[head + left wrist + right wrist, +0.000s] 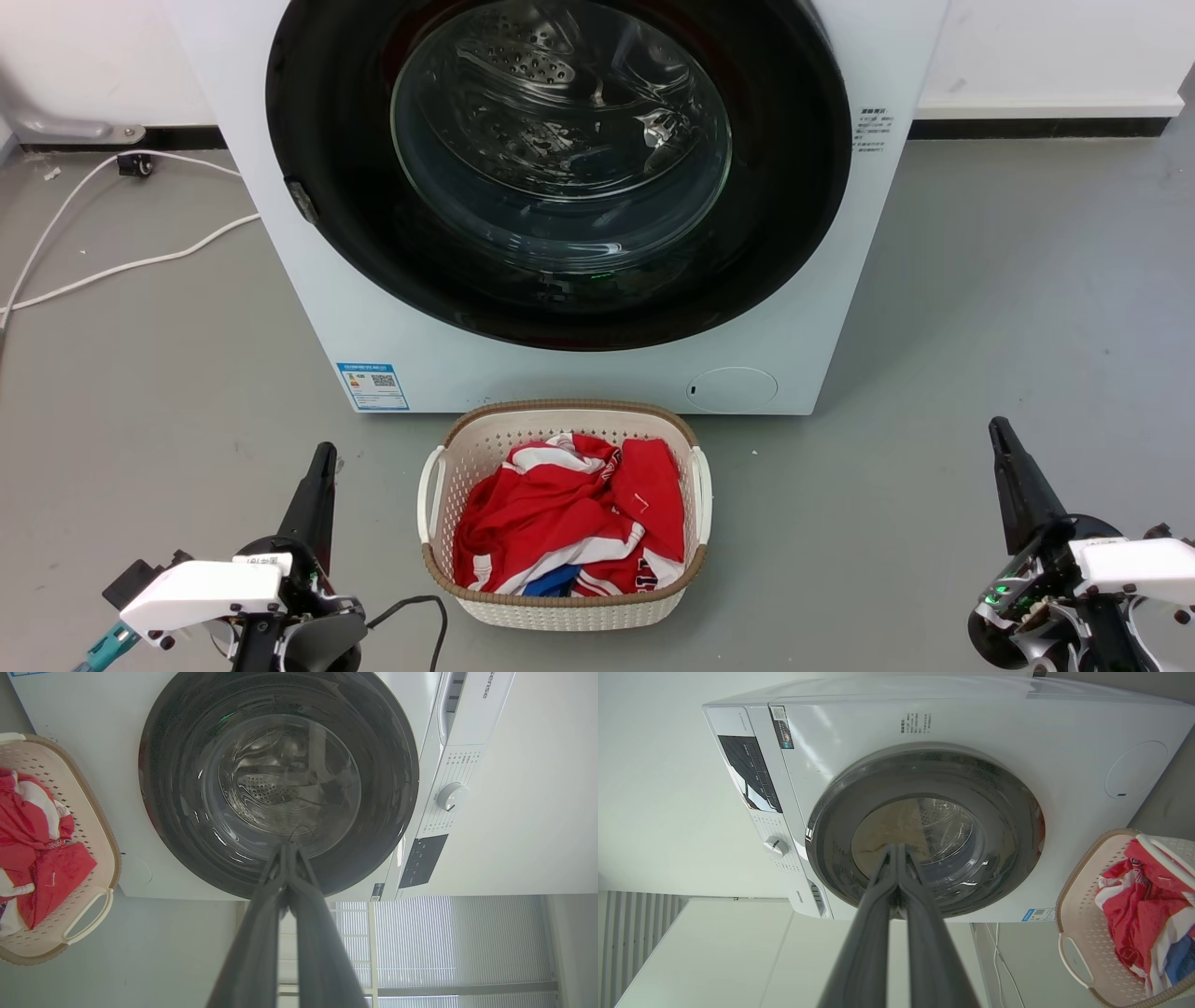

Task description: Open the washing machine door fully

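The white washing machine [308, 308] stands straight ahead on the grey floor. Its round black-rimmed washing machine door [558, 168] lies flat against the front, closed, with the steel drum showing through the glass bowl. The door also faces the left wrist view [278, 781] and the right wrist view [924, 833]. My left gripper [322, 455] sits low at the lower left, fingers pressed together, holding nothing. My right gripper [999, 429] sits at the lower right, also shut and empty. Both are well short of the machine.
A cream laundry basket [439, 476] with red and white clothes stands on the floor right before the machine, between my grippers. White cables [121, 266] trail across the floor at the left. A small round white flap [733, 388] is at the machine's lower right.
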Controlling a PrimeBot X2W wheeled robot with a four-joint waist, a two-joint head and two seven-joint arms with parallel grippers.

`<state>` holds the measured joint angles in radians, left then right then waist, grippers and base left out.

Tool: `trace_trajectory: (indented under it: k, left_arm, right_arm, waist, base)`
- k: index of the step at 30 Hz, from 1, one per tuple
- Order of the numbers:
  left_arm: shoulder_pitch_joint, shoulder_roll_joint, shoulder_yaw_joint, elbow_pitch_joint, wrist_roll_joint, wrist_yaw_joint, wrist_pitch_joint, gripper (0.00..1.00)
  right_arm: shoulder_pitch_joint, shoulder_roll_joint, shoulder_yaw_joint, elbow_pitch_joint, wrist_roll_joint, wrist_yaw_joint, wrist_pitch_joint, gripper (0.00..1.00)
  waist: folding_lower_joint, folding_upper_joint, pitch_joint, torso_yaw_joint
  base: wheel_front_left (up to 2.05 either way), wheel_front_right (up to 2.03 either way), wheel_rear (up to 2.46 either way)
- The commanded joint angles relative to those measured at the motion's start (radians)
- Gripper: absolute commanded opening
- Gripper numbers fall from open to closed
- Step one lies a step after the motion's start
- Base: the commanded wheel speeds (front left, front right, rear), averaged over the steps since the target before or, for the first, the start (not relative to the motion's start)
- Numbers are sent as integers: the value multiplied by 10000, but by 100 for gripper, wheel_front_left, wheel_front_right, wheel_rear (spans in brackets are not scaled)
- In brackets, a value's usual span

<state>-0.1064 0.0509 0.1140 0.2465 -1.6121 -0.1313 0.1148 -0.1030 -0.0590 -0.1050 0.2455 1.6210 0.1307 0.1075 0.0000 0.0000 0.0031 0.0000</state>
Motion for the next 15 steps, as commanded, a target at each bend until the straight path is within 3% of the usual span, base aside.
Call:
trace_trajectory:
  k: [1,15]
  left_arm:
    - [-64,-21,26,-10,-16,-26,22,0]
    - [-63,-21,21,-10,-17,-26,20,0]
  right_arm:
    - [-114,36,-14,9,-29,0,27,0]
    - [-117,50,-32,10,-44,0,49,0]
  waist:
    - [0,0,0,0]
    - [0,0,0,0]
  base:
    - [0,0,0]
    - [0,0,0]
